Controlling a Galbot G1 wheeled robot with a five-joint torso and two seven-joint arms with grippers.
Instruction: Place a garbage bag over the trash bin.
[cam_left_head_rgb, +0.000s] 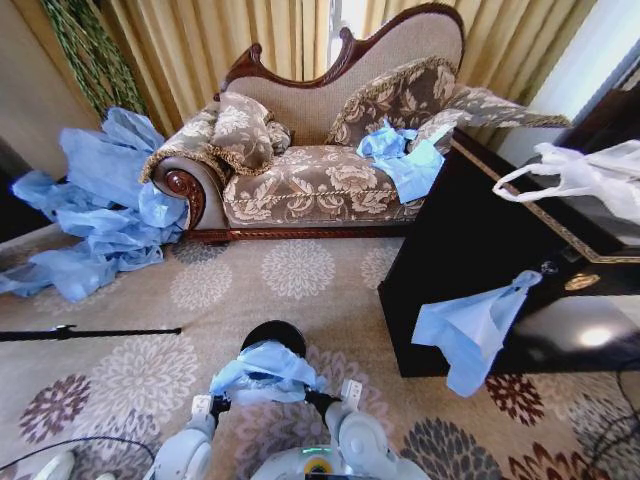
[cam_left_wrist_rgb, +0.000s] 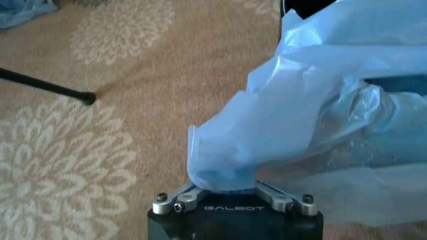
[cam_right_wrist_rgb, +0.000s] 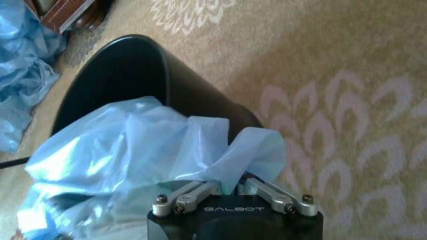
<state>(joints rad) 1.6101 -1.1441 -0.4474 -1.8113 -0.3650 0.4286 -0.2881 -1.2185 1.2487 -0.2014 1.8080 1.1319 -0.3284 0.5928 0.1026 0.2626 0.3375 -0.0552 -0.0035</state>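
Floral carpet before the sofa (cam_left_head_rgb: 310, 170) carries the trash bin (cam_left_head_rgb: 274, 337), over which left claw (cam_left_wrist_rgb: 227, 186) and right claw (cam_right_wrist_rgb: 230, 186), each clamped on the garbage bag (cam_left_head_rgb: 265, 368), hold it bunched; next, I judge, spreading its mouth around the rim.

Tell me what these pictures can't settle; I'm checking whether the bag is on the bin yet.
- Trash bin rim, head view: near side covered by the garbage bag.
- Bag's opening: lost in bunched folds, all views.
- Left gripper fingertips, left wrist view: buried in film.
- Right gripper fingertips, right wrist view: likewise.
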